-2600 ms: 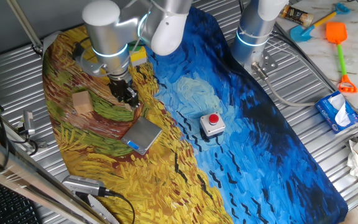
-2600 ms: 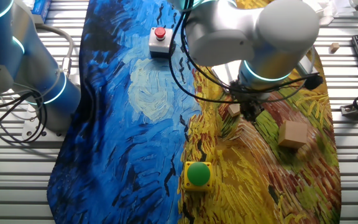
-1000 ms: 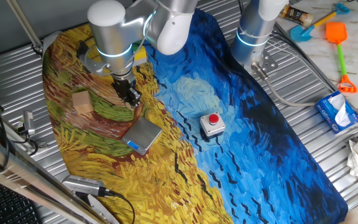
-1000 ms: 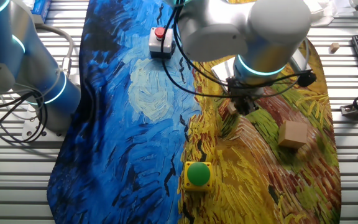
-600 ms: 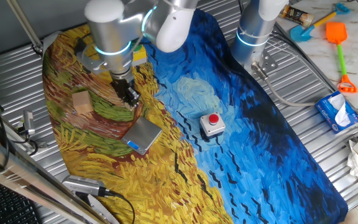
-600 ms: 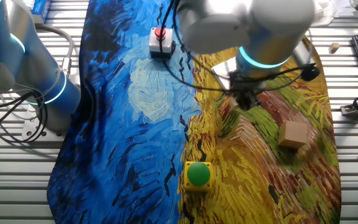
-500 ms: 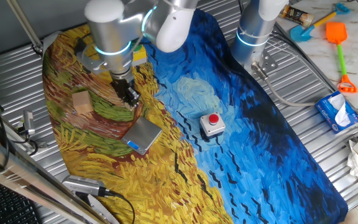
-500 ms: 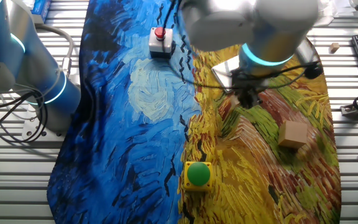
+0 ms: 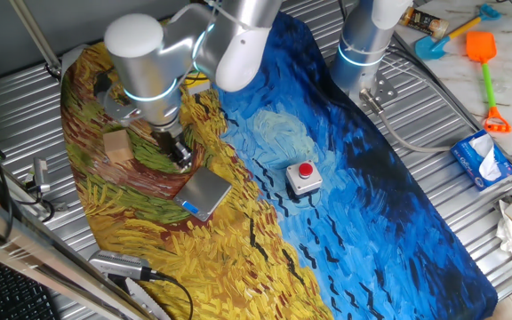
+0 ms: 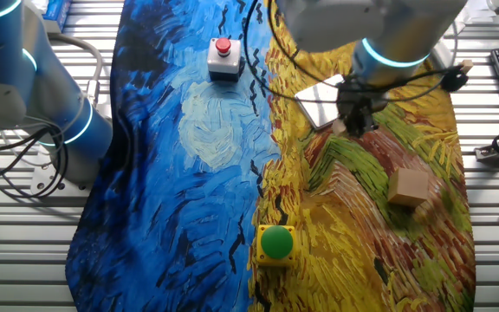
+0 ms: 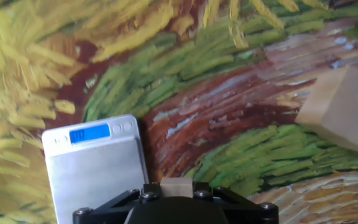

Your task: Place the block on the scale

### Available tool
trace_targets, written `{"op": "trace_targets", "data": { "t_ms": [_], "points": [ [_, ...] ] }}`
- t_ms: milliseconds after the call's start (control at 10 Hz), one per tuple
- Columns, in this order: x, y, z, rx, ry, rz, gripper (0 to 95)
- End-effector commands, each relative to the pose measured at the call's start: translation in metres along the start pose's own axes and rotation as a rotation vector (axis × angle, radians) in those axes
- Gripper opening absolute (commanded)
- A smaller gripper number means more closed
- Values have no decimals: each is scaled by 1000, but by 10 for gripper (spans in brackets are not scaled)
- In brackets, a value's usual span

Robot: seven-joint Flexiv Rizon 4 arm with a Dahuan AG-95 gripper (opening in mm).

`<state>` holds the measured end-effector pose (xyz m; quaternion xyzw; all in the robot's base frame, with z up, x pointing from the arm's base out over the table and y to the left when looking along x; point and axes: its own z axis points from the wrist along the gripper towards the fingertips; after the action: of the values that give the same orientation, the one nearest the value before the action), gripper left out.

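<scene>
Presently: pincer (image 11: 176, 186), bottom centre of the hand view, clamped on the block (image 11: 176, 185); only the pale top face visible between the black fingers. Held clear of the surface, presumably for carrying across rather than sliding over the painted cloth (image 9: 345, 196).

The scale (image 11: 95, 168), lower left of the hand view: flat on the cloth, silver plate bare, blue strip at its upper edge. Just left of the held block, not yet beneath it; placement judged still pending.

Larger wooden block (image 11: 344, 112), right edge of the hand view: well apart, untouched, likely a distractor.

Red-button box (image 9: 303, 178), centre of one fixed view: apart from the work. Green-button box (image 10: 275, 243), lower centre of the other fixed view: likewise idle.
</scene>
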<state>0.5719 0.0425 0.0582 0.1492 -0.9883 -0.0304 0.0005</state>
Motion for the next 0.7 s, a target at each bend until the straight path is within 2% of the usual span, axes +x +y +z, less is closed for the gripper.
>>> {"op": "trace_targets", "data": {
  "t_ms": [100,700],
  "points": [
    [-4,3,-4,2,8,9,0],
    [-4,3,-4,3,18,36,0]
  ]
}}
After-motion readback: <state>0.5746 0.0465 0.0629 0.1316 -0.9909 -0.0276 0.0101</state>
